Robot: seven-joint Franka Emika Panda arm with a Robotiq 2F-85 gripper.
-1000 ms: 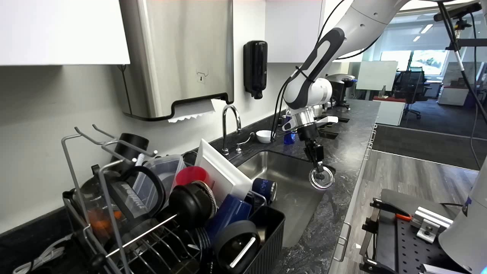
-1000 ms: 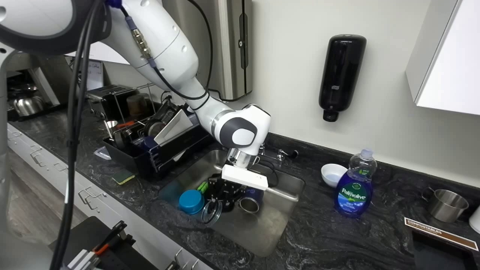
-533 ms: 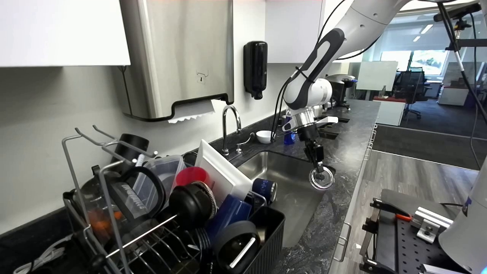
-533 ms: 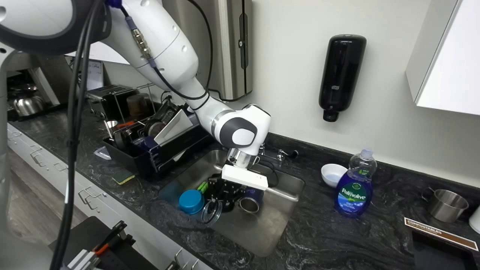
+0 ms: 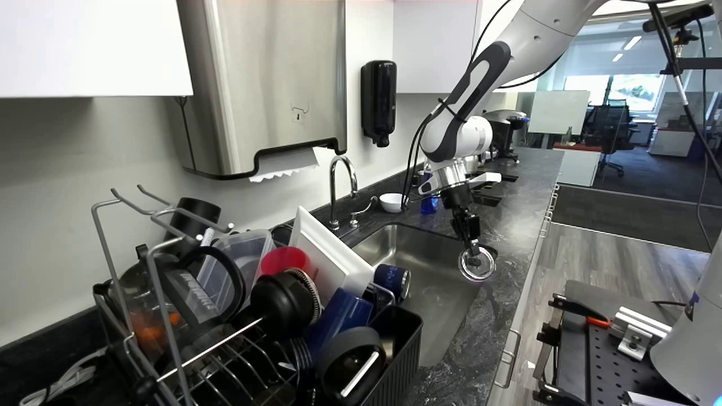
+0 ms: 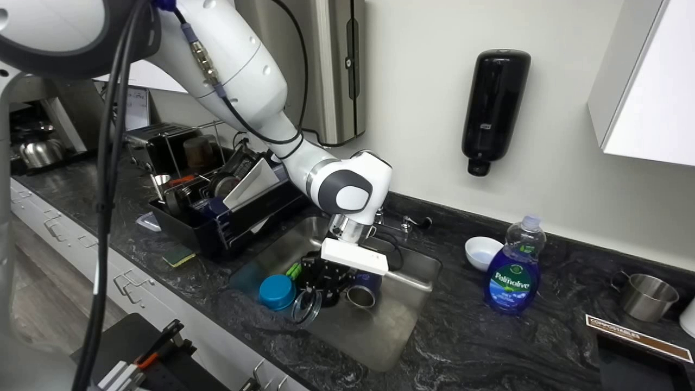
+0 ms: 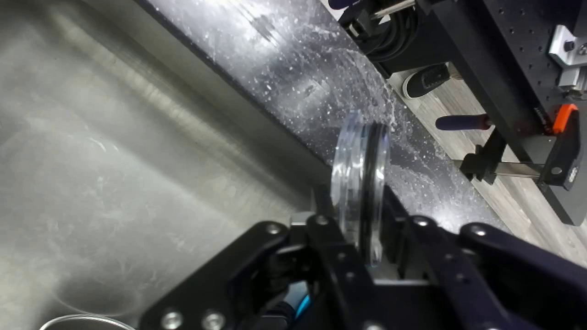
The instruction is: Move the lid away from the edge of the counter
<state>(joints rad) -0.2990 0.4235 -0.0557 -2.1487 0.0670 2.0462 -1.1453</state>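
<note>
The lid (image 5: pixel 466 273), a small clear disc with a shiny rim, hangs tilted on edge from my gripper (image 5: pixel 474 249). In an exterior view the lid (image 6: pixel 300 317) shows over the front side of the sink, beside a teal cup. Seen edge-on in the wrist view, the lid (image 7: pixel 362 165) stands between the two black fingers, and my gripper (image 7: pixel 357 199) is shut on it. Below it run the sink's front wall and the strip of dark counter (image 7: pixel 293 82) that ends at the floor side. The fingertips are partly hidden behind the lid and linkages.
The steel sink (image 6: pixel 380 331) holds a teal cup (image 6: pixel 277 293) and a dark blue mug (image 6: pixel 362 297). A loaded dish rack (image 5: pixel 395 332) stands beside it. On the far side are a faucet (image 5: pixel 333 192), a white bowl (image 6: pixel 482 253) and a soap bottle (image 6: pixel 511 274).
</note>
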